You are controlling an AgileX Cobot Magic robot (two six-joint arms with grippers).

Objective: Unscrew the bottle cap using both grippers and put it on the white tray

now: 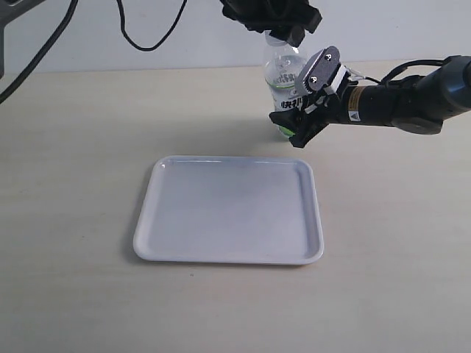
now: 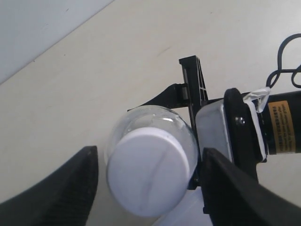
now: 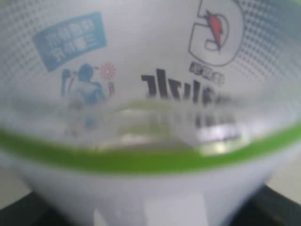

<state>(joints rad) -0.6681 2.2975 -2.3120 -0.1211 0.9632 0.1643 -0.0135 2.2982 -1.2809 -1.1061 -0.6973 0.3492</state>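
The clear bottle [image 1: 282,73] stands upright on the table behind the white tray [image 1: 228,259]. My right gripper [image 1: 296,99] comes in from the right and is shut on the bottle's labelled body [image 3: 150,94], which fills the right wrist view. Its grey plate [image 2: 214,129] shows beside the bottle. My left gripper [image 1: 285,35] hangs over the bottle top and hides the cap in the exterior view. The left wrist view has the white bottle cap [image 2: 149,172] on the neck, between the open left gripper's [image 2: 149,186] black fingers [image 2: 61,188], with a narrow gap on each side.
The right arm [image 1: 412,99] with its cables stretches over the table at the right. Black cables [image 1: 147,37] hang along the back wall at the upper left. The tray holds nothing.
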